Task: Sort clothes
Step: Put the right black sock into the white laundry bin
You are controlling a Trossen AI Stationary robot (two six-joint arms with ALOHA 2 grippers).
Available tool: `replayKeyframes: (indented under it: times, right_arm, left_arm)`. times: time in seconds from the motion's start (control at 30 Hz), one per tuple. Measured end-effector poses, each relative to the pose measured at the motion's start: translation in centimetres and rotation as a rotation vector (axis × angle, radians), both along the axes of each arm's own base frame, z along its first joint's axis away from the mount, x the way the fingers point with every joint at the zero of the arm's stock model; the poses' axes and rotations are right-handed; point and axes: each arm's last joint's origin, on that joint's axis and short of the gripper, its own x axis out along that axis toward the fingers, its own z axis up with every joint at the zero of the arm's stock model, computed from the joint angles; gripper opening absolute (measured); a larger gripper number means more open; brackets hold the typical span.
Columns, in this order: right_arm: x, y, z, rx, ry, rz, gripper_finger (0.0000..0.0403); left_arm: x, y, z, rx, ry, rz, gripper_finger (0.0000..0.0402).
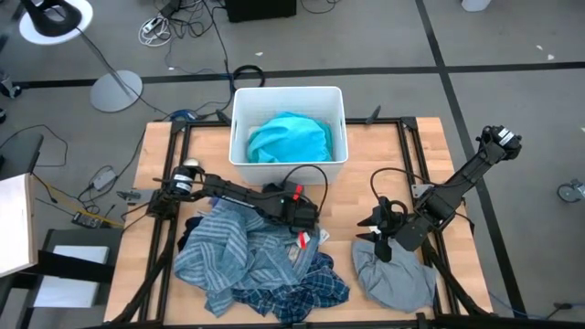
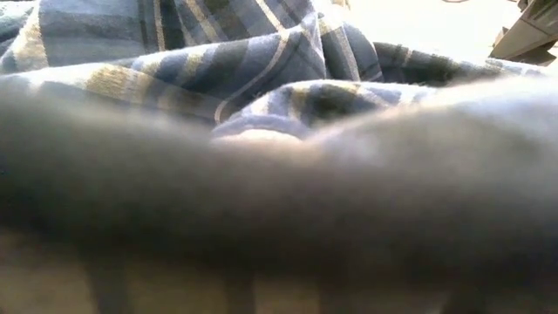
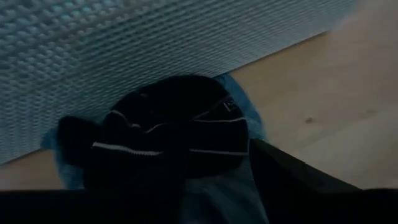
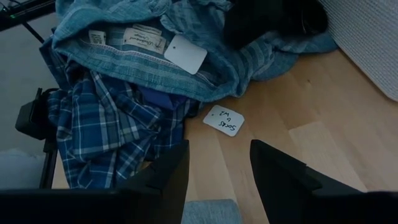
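Honestly, it is all limp cloth, light and floppy, nothing fragile: a pinch on a raised fold or a collar should lift a piece, though neighbours may drag along. The left claw (image 1: pixel 306 216) sits low at the far edge of the heap (image 1: pixel 260 260) of striped, plaid and dark clothes, fingers part-open and gripping nothing, with a dark navy garment (image 3: pixel 168 140) bunched right ahead of it by the white bin (image 1: pixel 239 137). Inside that bin lies the turquoise garment (image 1: pixel 288 139). The right claw (image 1: pixel 384 233) hovers part-open and empty over the far edge of the grey garment (image 1: pixel 395 274).
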Motion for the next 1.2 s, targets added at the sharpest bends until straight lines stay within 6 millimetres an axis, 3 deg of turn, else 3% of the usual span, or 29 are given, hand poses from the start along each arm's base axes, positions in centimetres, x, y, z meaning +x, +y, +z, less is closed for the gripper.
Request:
replayKeyframes:
  times: [0.2, 0.33, 0.5, 0.6, 0.83, 1.2]
  right_arm:
    - [0.0, 0.0, 0.0, 0.000, 0.000, 0.000, 0.0170]
    - [0.0, 0.0, 0.0, -0.002, -0.005, 0.005, 0.0170]
    - [0.1, 0.1, 0.1, -0.005, -0.009, 0.011, 0.0169]
    - [0.1, 0.1, 0.1, -0.006, -0.009, 0.011, 0.0169]
    - [0.1, 0.1, 0.1, -0.006, -0.009, 0.011, 0.0167]
    - [0.1, 0.1, 0.1, -0.005, -0.009, 0.011, 0.0167]
  left_arm:
    - [-0.6, 0.1, -0.6, 0.004, 0.060, 0.041, 0.0154]
    - [-0.7, 0.1, -2.3, -0.025, 0.123, 0.054, 0.0134]
    - [-0.6, -0.1, -2.8, -0.068, 0.137, 0.043, 0.0052]
    - [-0.3, -0.2, -2.1, -0.092, 0.155, 0.007, 0.0012]
    - [1.8, -1.0, 2.6, -0.124, 0.140, -0.163, 0.0003]
    - [4.2, -1.5, 13.8, 0.025, -0.003, -0.468, 0.0001]
